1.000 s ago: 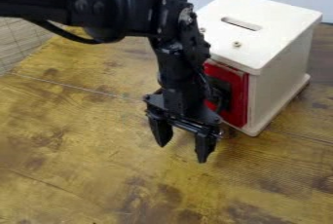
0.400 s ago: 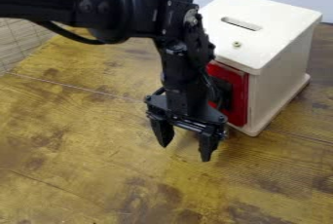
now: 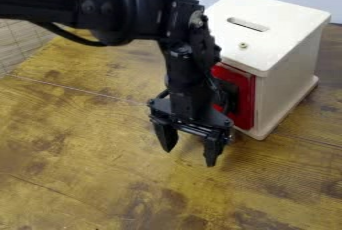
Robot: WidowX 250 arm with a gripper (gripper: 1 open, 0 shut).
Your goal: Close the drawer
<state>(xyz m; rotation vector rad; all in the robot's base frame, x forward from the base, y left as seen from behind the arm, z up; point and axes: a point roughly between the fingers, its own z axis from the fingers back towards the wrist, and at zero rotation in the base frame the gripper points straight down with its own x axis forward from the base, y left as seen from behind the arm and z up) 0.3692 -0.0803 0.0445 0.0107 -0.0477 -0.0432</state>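
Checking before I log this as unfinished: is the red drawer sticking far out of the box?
No, the drawer's red front sits about at the box's face.

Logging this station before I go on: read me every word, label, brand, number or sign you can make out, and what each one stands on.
No text can be read anywhere in this view.
Cream-white wooden box: no lettering seen on its sides or slotted top.
Red drawer front: partly hidden by the arm, no lettering seen on the part that shows.
Black robot arm: too small and dark to tell whether it is marked.
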